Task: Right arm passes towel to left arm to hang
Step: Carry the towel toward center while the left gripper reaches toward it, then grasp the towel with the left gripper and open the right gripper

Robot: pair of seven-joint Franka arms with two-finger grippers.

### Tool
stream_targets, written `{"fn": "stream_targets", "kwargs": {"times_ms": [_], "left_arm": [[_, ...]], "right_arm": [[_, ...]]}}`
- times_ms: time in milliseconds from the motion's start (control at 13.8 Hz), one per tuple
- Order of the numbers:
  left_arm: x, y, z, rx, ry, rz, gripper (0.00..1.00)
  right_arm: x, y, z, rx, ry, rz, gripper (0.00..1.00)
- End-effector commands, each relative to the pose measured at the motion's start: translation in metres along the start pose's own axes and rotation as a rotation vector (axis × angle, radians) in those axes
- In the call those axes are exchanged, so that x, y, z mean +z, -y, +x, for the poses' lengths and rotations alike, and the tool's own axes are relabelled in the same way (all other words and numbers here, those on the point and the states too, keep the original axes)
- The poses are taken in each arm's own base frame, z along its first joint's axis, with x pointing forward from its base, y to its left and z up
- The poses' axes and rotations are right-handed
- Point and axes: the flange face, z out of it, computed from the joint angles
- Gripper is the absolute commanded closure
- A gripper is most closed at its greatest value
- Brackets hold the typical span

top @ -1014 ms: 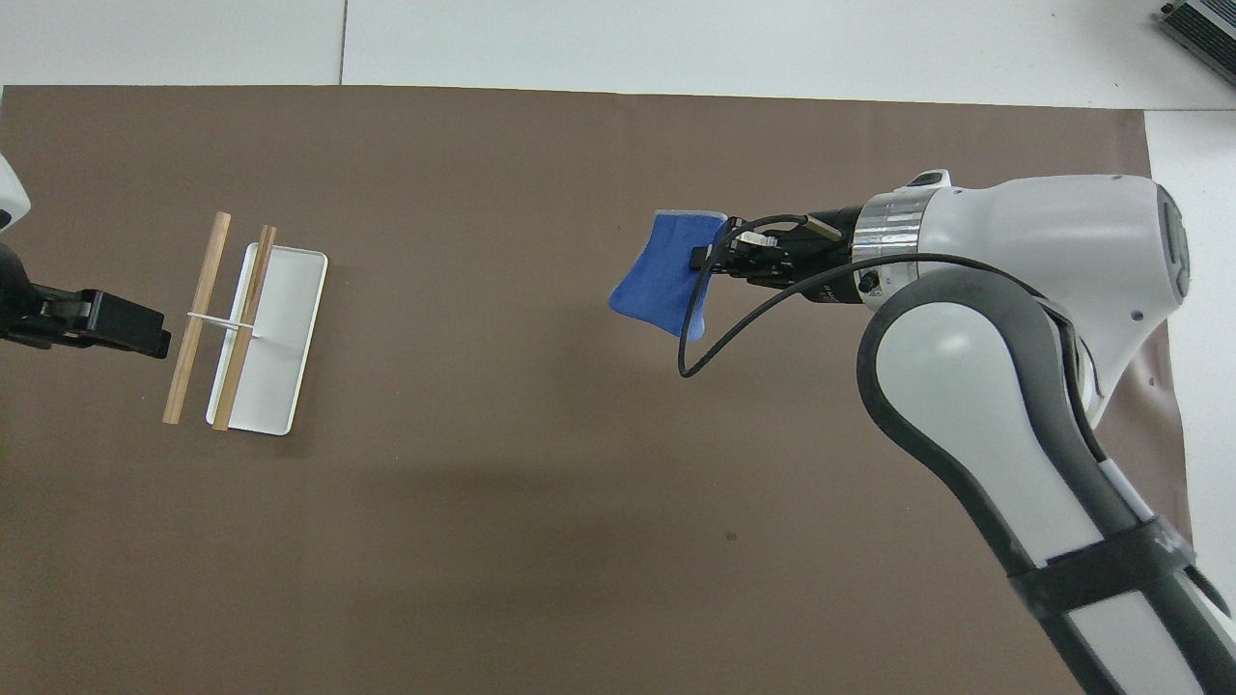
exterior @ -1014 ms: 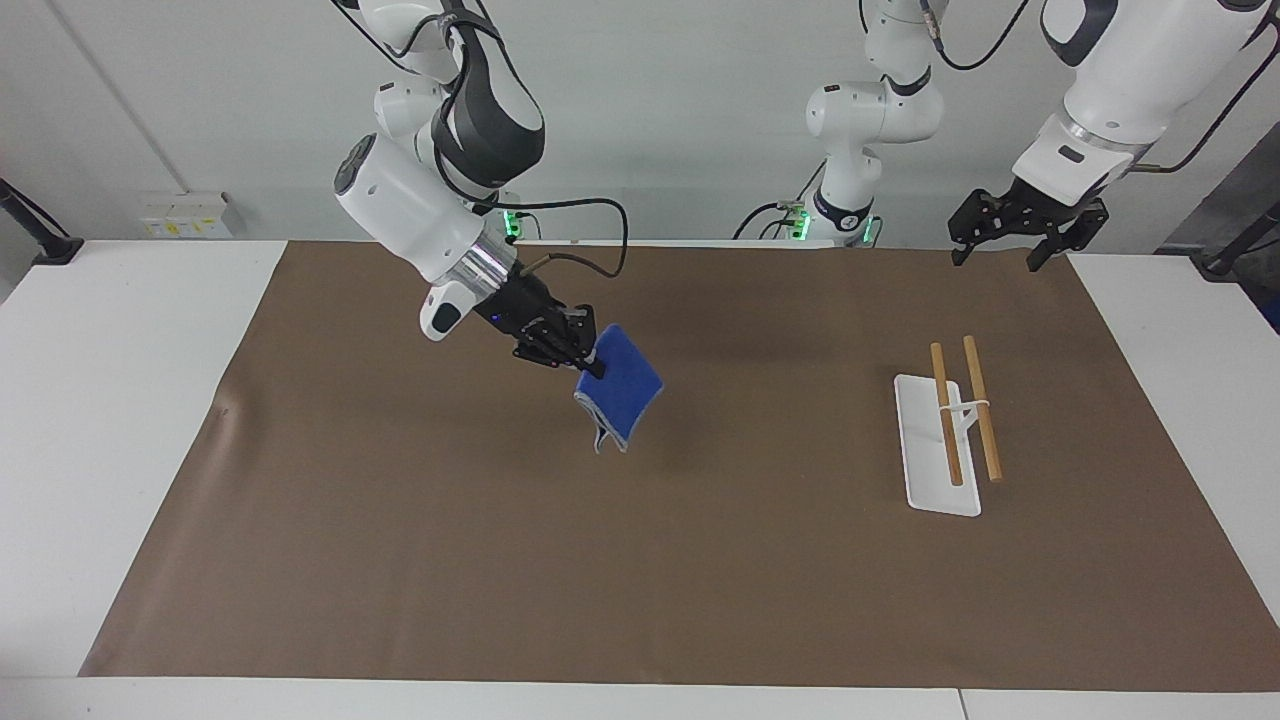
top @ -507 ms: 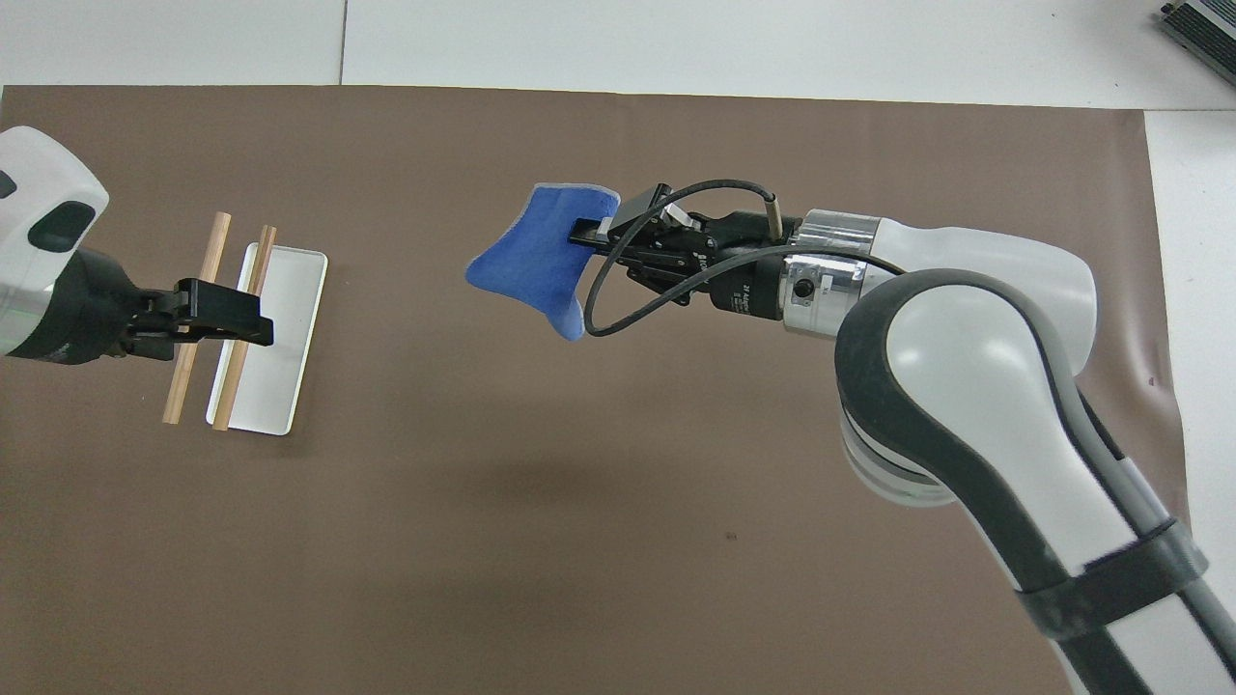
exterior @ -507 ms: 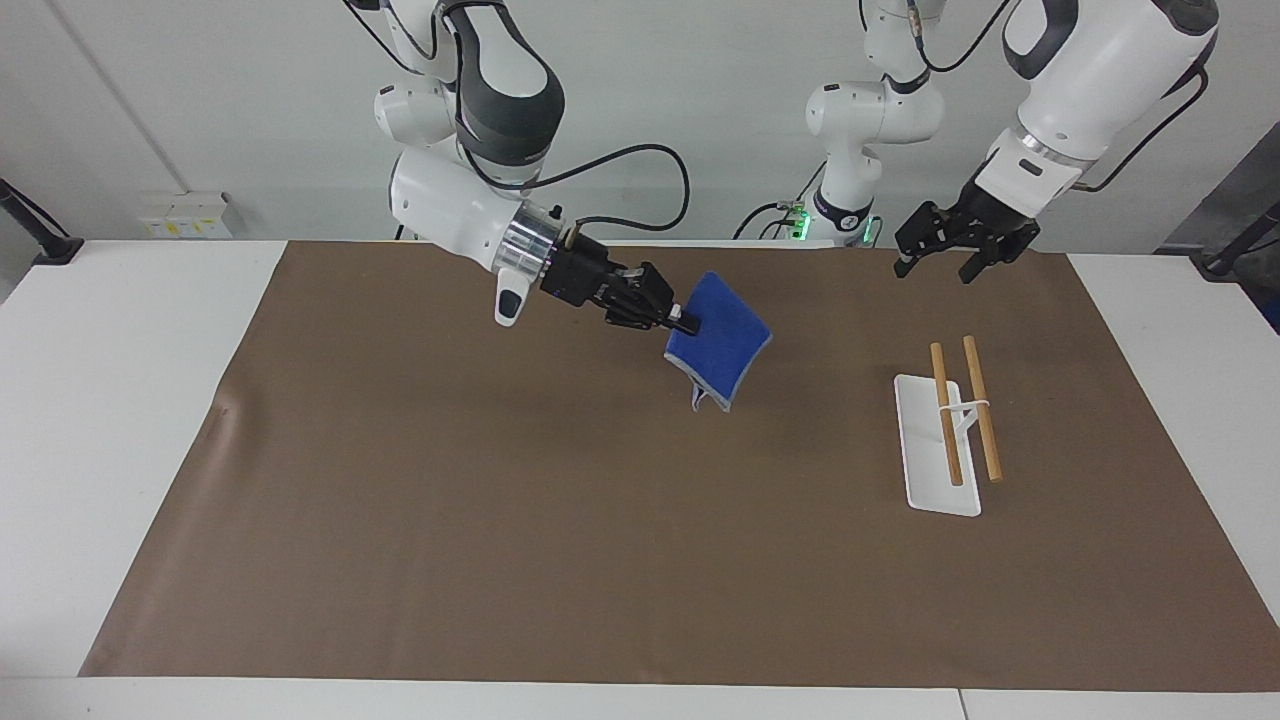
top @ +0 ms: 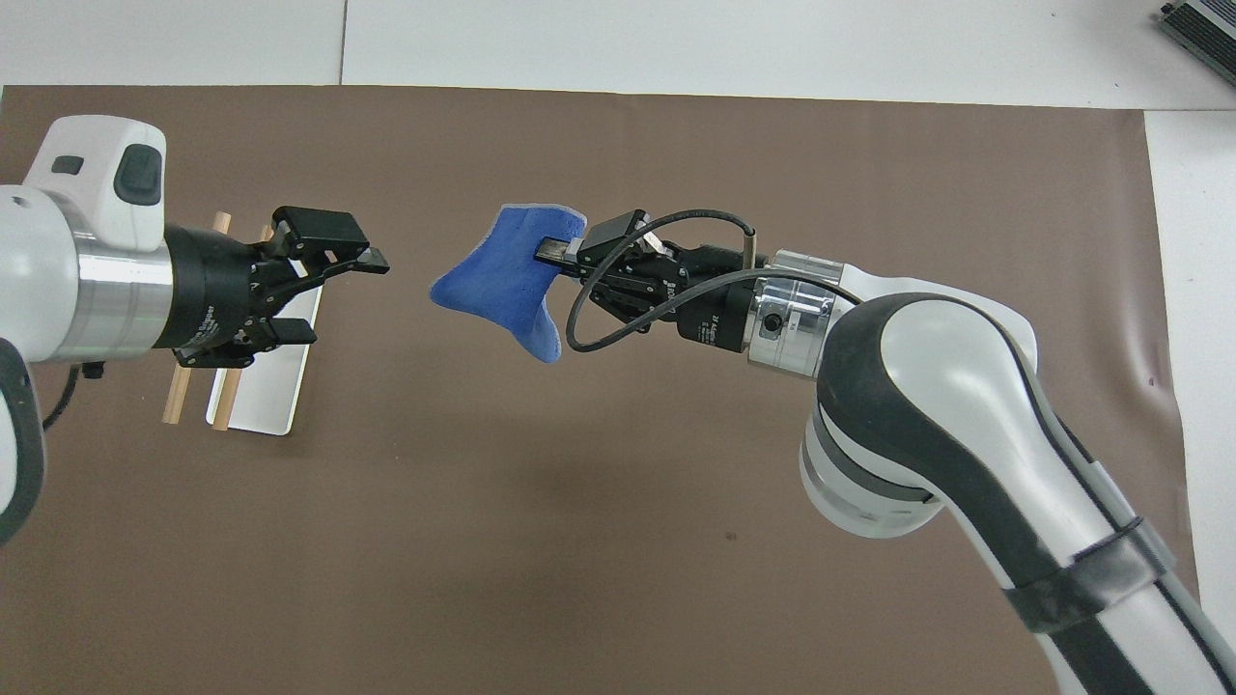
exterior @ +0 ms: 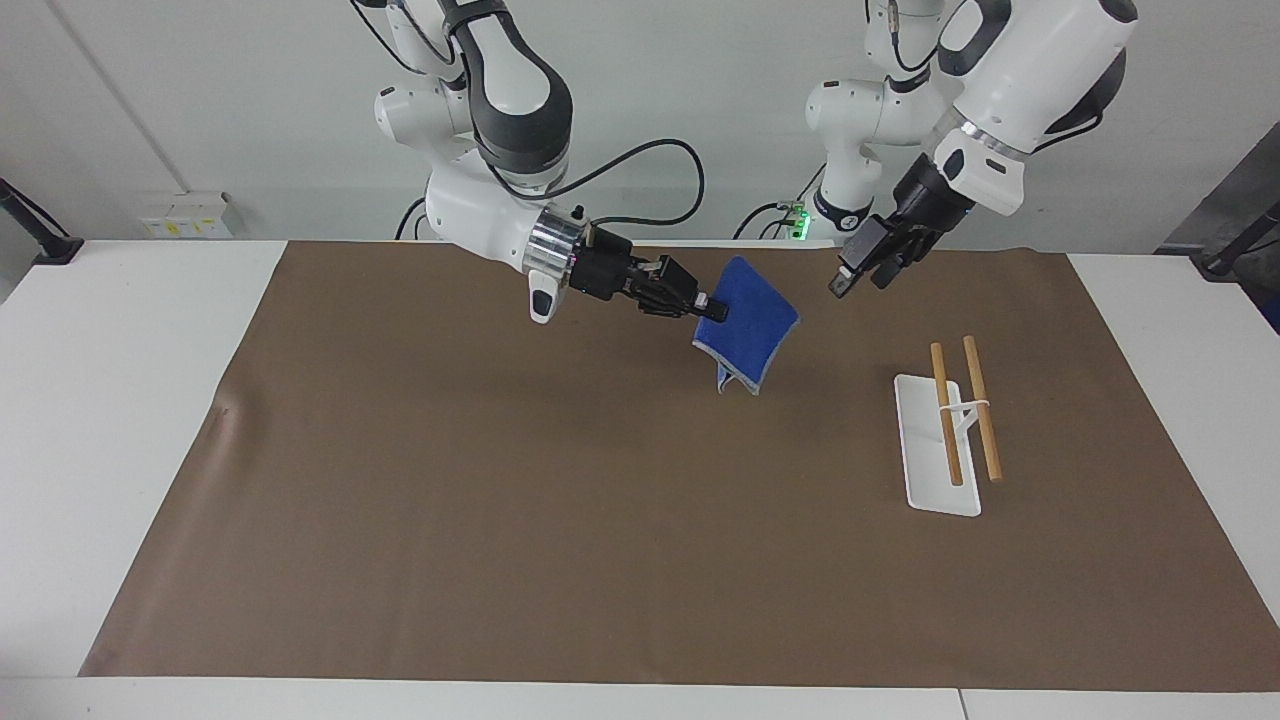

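Observation:
The royal-blue towel hangs in the air over the middle of the brown mat, and it also shows in the overhead view. My right gripper is shut on the towel's edge and holds it out sideways; it also shows in the overhead view. My left gripper is open and empty in the air, pointing at the towel with a short gap between them. In the overhead view the left gripper is over the rack's edge.
A hanging rack with a white base and two wooden rods stands on the brown mat toward the left arm's end. In the overhead view the rack is partly covered by the left gripper.
My right gripper carried the towel higher and toward the left arm's end. My left gripper swung in from the table's end toward the towel, fingers open.

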Motion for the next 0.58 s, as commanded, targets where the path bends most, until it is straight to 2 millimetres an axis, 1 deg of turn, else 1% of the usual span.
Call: {"fn": "stream_targets", "kwargs": {"times_ms": [0,72,217,434,507], "left_arm": [[0.011,-0.005,-0.027,-0.211,-0.028,-0.078,0.00],[0.016,-0.005,-0.031,-0.271,-0.038,-0.098,0.00],[0.027,-0.007,-0.048,-0.363,-0.051,-0.145,0.00],[0.042,-0.017,-0.069,-0.485,-0.046,-0.195,0.00],[0.043,-0.018,-0.072,-0.532,-0.048,-0.221,0.00]], "right_arm": [[-0.009,-0.001,-0.007,-0.010,-0.016,0.019,1.00],[-0.009,-0.001,-0.007,-0.010,-0.017,0.019,1.00],[-0.010,-0.001,-0.007,-0.011,-0.019,0.019,1.00],[-0.010,-0.001,-0.007,-0.011,-0.019,0.019,1.00],[-0.010,-0.001,-0.007,-0.013,-0.019,0.019,1.00]]}}
